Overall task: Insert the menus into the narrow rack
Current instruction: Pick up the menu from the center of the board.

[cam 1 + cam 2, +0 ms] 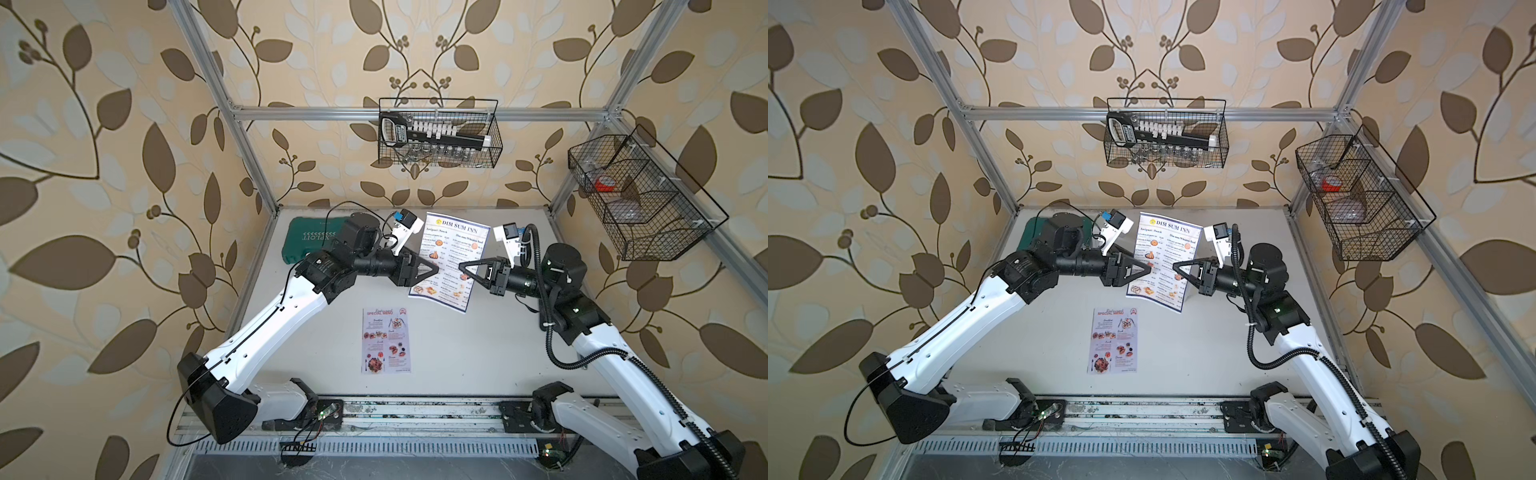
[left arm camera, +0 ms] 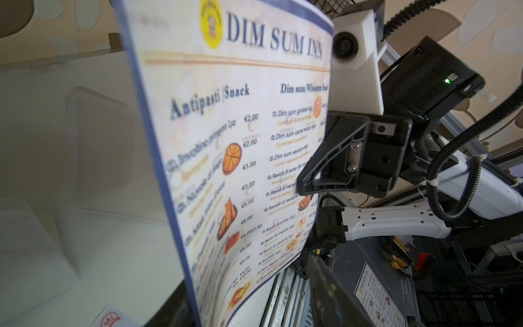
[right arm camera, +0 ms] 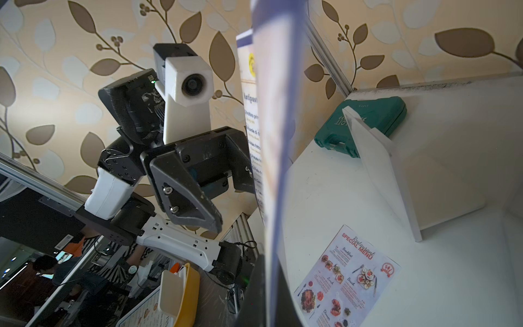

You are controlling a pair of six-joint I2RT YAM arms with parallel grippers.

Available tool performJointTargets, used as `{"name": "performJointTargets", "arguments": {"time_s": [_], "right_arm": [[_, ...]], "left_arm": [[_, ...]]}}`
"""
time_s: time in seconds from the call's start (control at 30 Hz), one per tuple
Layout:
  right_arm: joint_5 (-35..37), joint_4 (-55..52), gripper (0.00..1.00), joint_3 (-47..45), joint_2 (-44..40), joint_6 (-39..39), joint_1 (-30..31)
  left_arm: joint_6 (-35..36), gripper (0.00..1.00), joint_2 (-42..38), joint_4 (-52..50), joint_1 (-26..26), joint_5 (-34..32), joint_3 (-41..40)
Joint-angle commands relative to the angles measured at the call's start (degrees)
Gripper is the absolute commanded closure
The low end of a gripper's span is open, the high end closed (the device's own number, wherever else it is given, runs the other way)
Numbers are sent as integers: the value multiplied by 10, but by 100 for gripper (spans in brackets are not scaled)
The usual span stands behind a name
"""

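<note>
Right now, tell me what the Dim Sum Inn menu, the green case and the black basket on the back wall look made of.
Dim Sum Inn menu: thin printed paper or card, perhaps laminated; it bows smoothly while upright.
Green case: moulded matt plastic, probably; rounded edges and a lettered lid.
Black basket: dark-coated metal wire, likely; an open grid you see through.

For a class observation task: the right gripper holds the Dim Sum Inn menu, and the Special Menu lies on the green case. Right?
Not quite. The Special Menu lies flat on the white table, apart from the green case, as both top views show. The right gripper does hold the Dim Sum Inn menu.
</note>
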Motion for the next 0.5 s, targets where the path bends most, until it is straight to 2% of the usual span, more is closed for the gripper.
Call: {"name": "performJointTargets", "arguments": {"time_s": [0.0, 0.23, 0.47], "right_arm": [[18, -14, 100, 32, 16, -38, -6], [-12, 27, 100, 51, 63, -31, -49], [-43, 70, 100, 82, 132, -23, -83]], "left_arm": [[20, 46, 19, 14, 9, -9, 42], [15, 47, 70, 27, 54, 14, 89], [12, 46, 171, 44, 100, 70, 174]]}}
